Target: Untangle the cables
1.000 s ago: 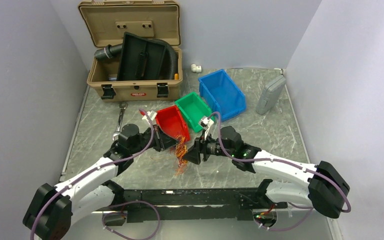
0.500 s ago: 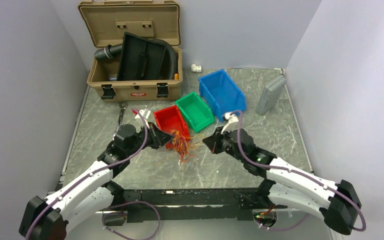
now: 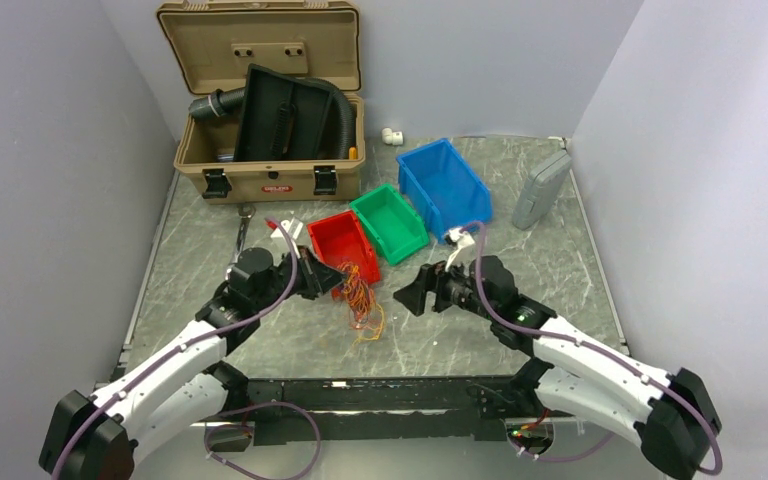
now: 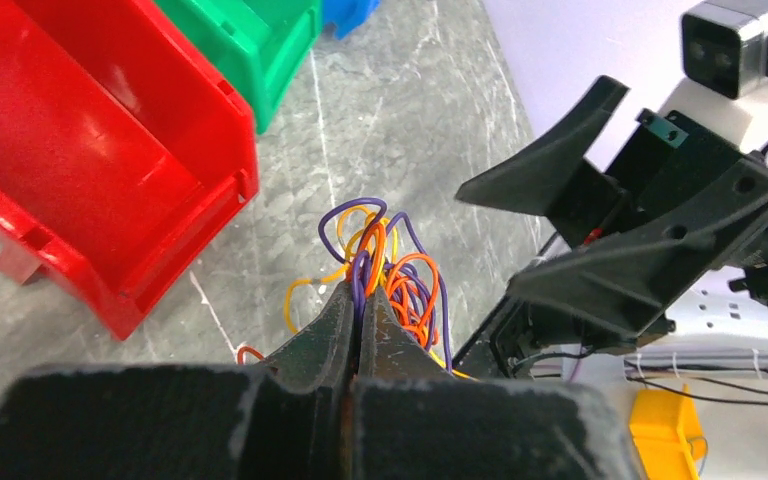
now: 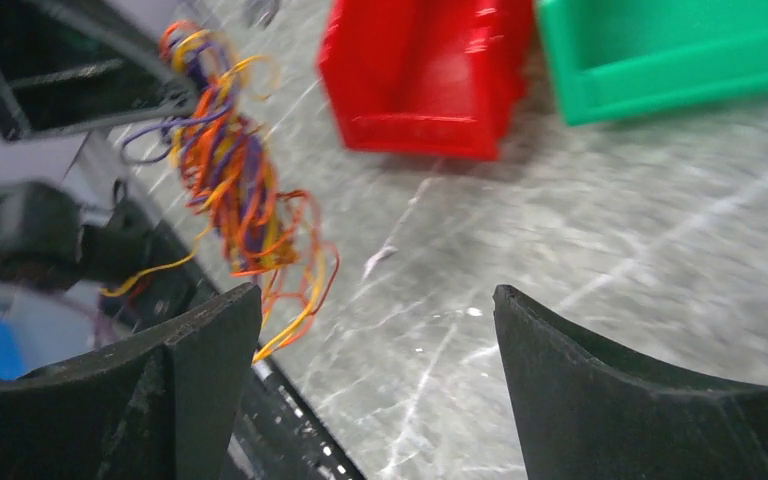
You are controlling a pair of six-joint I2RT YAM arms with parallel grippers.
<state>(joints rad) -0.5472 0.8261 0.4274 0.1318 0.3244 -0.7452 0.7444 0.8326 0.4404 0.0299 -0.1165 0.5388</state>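
- The left claw (image 4: 362, 300) is pinched narrow on the cables (image 4: 392, 272). In its wrist view the two fingers meet, with purple and orange strands caught between the tips.
- In the overhead view the cables are one small tangle just below the centre of the frame. They are mostly orange, with some purple and red, and trail from the left claw down toward the surface (image 3: 580, 270). Whether the lowest loops touch it cannot be told.
- The tangle lies just beside the near end of the red bin (image 3: 345, 240), below it in the overhead frame.
- The right claw (image 5: 375, 298) is spread wide, with nothing between its fingers. In its wrist view the tangle hangs in the upper left of the frame, apart from both fingers.
- Overhead, the right claw sits right of centre, pointing toward the tangle, near it but not touching.
- The red bin, a green bin (image 3: 390, 222) and a blue bin (image 3: 444, 186) form a diagonal row rising to the right, above centre.
- An open tan case (image 3: 265, 175) stands at the upper left, and a flat grey box (image 3: 541, 188) lies at the right edge of the surface.
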